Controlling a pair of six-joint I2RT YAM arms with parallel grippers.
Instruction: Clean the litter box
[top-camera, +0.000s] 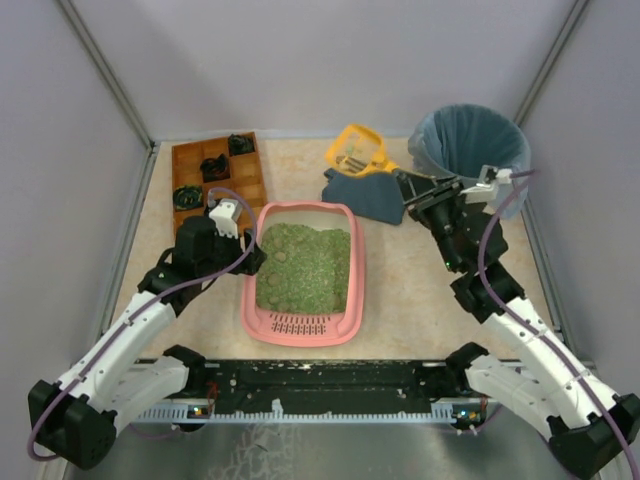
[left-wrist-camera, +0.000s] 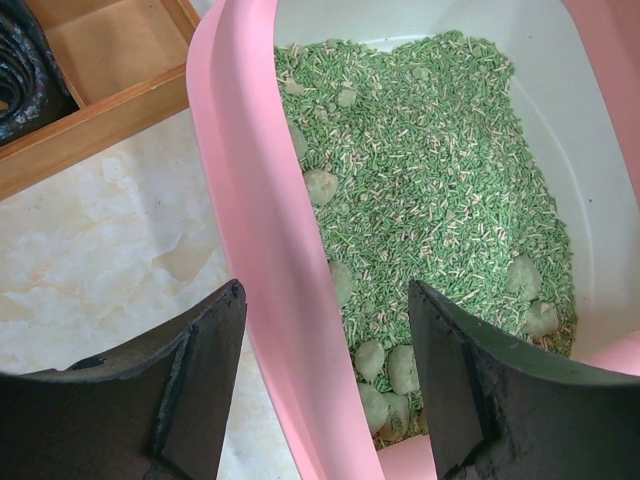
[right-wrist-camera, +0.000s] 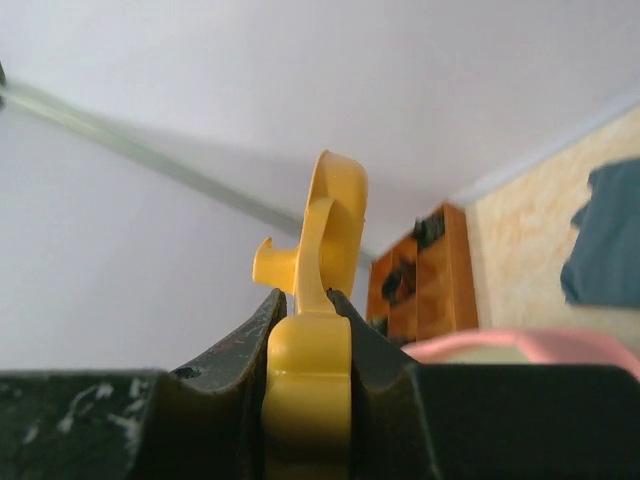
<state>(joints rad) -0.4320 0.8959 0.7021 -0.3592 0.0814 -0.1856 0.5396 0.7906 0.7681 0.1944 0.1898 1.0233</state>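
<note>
The pink litter box (top-camera: 354, 270) sits mid-table, filled with green litter (top-camera: 305, 265) and with a slotted grille at its near end. My left gripper (top-camera: 255, 258) is open at the box's left wall. In the left wrist view the pink rim (left-wrist-camera: 250, 200) runs between the fingers of the left gripper (left-wrist-camera: 325, 288), with a gap on each side. Grey-green clumps (left-wrist-camera: 390, 368) lie in the litter by the right finger. My right gripper (top-camera: 408, 185) is shut on the handle of a yellow scoop (top-camera: 355, 150), held up off the table at the back. The handle (right-wrist-camera: 308, 350) fills the right gripper (right-wrist-camera: 305, 295).
A brown wooden compartment tray (top-camera: 215, 180) with dark items stands at the back left, close to the box's corner. A black bin with a blue-grey bag (top-camera: 470, 140) is at the back right. A dark blue cloth (top-camera: 370, 195) lies between the box and the bin.
</note>
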